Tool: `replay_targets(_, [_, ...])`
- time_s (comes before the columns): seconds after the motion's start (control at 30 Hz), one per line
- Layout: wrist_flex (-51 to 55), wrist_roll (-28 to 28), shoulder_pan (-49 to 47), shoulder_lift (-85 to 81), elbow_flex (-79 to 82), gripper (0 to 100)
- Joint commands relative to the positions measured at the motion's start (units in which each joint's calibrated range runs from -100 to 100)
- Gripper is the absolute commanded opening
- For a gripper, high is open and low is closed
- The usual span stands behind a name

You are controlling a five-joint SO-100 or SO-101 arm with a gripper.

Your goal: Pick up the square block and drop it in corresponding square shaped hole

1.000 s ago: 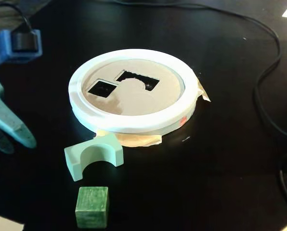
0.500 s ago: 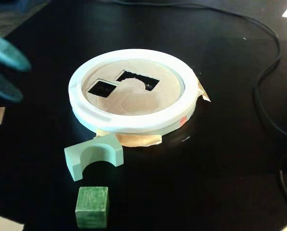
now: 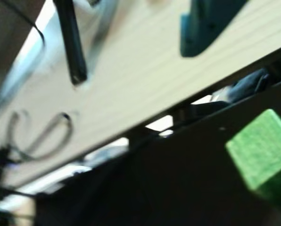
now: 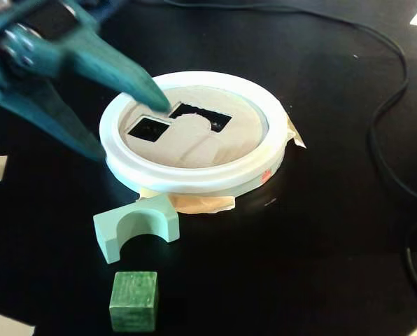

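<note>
- While my gripper (image 4: 128,129) hangs in the upper left of the fixed view, its two teal fingers (image 4: 124,73) are spread apart and hold nothing.
- The square block (image 4: 133,301) sits on the black table (image 4: 320,245) at the lower left, ungrasped; in the wrist view it shows at the right edge (image 3: 263,155).
- The arch block (image 4: 135,225) lies between it and the disc's white rim (image 4: 194,178).
- The square shaped hole (image 4: 149,128) is empty.
- By my judgement nothing is done: reaching, grasping, carrying and dropping all remain.
</note>
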Motion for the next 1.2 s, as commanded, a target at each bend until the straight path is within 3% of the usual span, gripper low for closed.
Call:
replay_targets(0.0, [4.6, 3.8, 1.1, 7.7, -10.3, 84])
replay_targets(0.23, [8.8, 4.6, 6.5, 21.3, -15.8, 84])
replay_targets(0.57, [10.0, 4.8, 5.9, 31.8, -16.8, 83])
replay_targets(0.73, [10.2, 7.4, 6.6, 32.6, -16.8, 83])
replay_targets(1.17, [9.0, 7.5, 5.6, 39.7, -18.7, 82])
